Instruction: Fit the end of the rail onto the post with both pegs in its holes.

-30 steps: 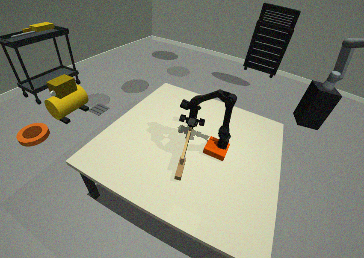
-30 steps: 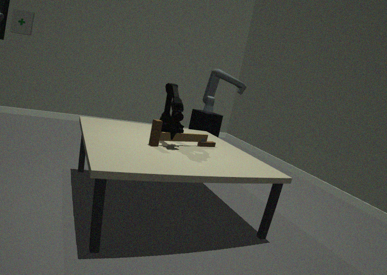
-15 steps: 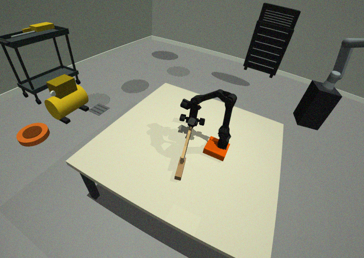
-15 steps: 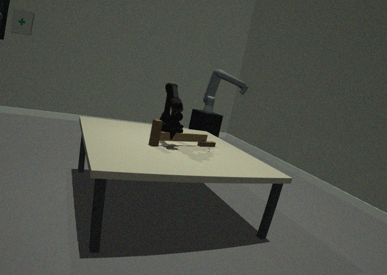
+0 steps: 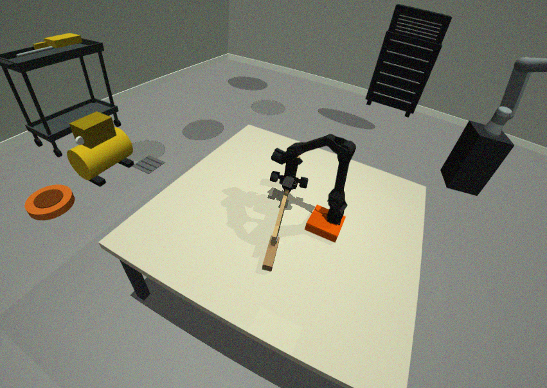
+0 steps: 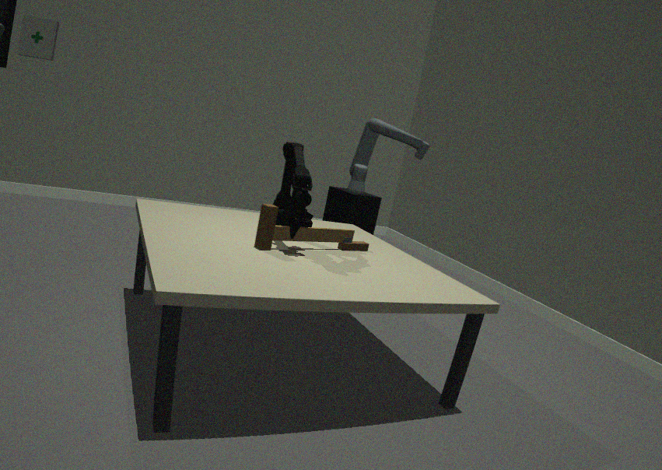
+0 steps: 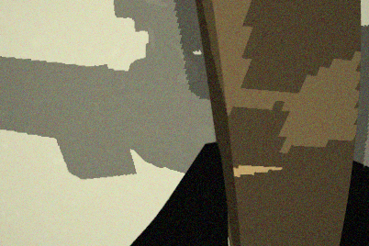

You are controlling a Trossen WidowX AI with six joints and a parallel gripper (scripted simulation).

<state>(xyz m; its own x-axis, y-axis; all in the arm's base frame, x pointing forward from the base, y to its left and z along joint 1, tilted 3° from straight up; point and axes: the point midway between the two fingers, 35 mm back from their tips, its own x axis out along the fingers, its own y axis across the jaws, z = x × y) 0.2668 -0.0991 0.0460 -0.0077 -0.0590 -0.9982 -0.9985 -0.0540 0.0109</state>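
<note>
Right now the end effector point(image 5: 287, 191) point(image 6: 293, 235) point(image 7: 246, 149) is closed on the rail point(image 5: 279, 218) point(image 6: 323, 235) point(image 7: 294, 120), gripping it near the post point(image 6: 266, 227). Seen from outside, the rail looks roughly level, raised off the tabletop point(image 5: 351, 283) point(image 6: 287, 277) point(image 7: 69, 15), and its near end meets the outline of the upright post — whether they touch, or how far the pegs are in the holes, I cannot tell. At the other end, the rail is at the bracket point(image 5: 274, 241) point(image 6: 347, 240) on the low block point(image 5: 270, 258) point(image 6: 362, 246); how well it is seated is too small to judge. The wrist view has the rail running between two black fingers, with patchy shadow across its wood. The black arm point(image 5: 340, 173) point(image 6: 289, 171) rises from an orange base point(image 5: 319, 224), bends over and comes down to the rail. Beyond the tabletop stand a cart point(image 5: 61, 57), a yellow compressor point(image 5: 99, 153) and a dark cabinet point(image 5: 402, 70) — plus a grey arm point(image 5: 514, 91) point(image 6: 365, 146) on a black pedestal point(image 5: 473, 164) point(image 6: 351, 208).
</note>
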